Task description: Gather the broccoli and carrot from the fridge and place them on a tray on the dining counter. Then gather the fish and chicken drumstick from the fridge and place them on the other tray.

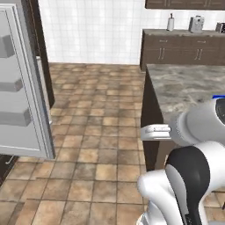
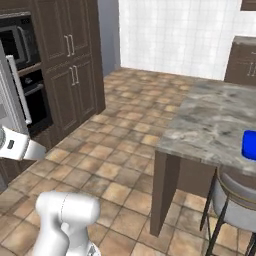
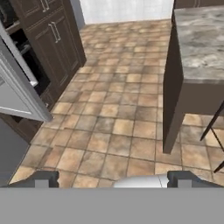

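Note:
My gripper (image 3: 113, 179) is open, its two dark fingertips (image 3: 43, 178) set wide apart with nothing between them, and it looks down at the tiled floor. The fridge's open door (image 1: 22, 88) with grey shelves stands at the left, and its edge (image 3: 17, 96) is at the hand view's left. The marble-topped dining counter (image 1: 189, 83) (image 2: 215, 120) (image 3: 201, 39) stands to the right. The broccoli, carrot, fish and chicken drumstick are out of view. A blue thing (image 2: 249, 145) (image 1: 218, 96) on the counter is cut off by the frame; I cannot tell what it is.
Dark cabinets (image 2: 75, 65) and a built-in oven (image 2: 30, 95) line the left wall. A stool (image 2: 235, 200) stands by the counter's near side. The back counter (image 1: 184, 33) carries a toaster and a bottle. Open tiled floor (image 1: 96, 118) lies between fridge and counter.

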